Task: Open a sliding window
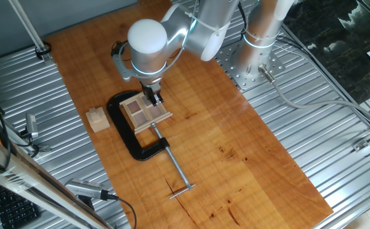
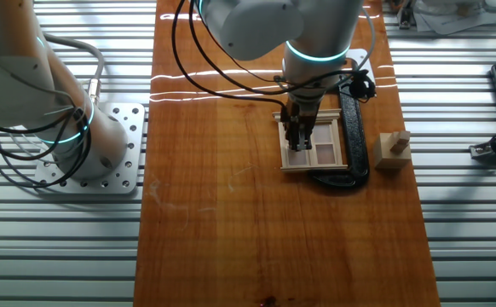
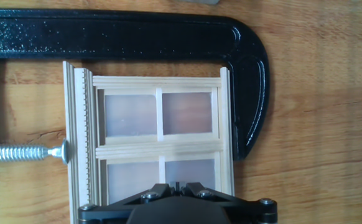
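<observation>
The table [image 1: 248, 146] is carrying everything beneath the end effector [image 2: 300, 143]. A clamp [image 3: 168, 37] is pinning the window [image 3: 159, 149], which is lying flat directly under the end effector. The fingers look nearly together, touching a lower crossbar; whether they are gripping it I cannot tell. Beside the clamp is sitting a cube [image 1: 98, 118]. The sash seems unslid, so opening is probably just beginning.
</observation>
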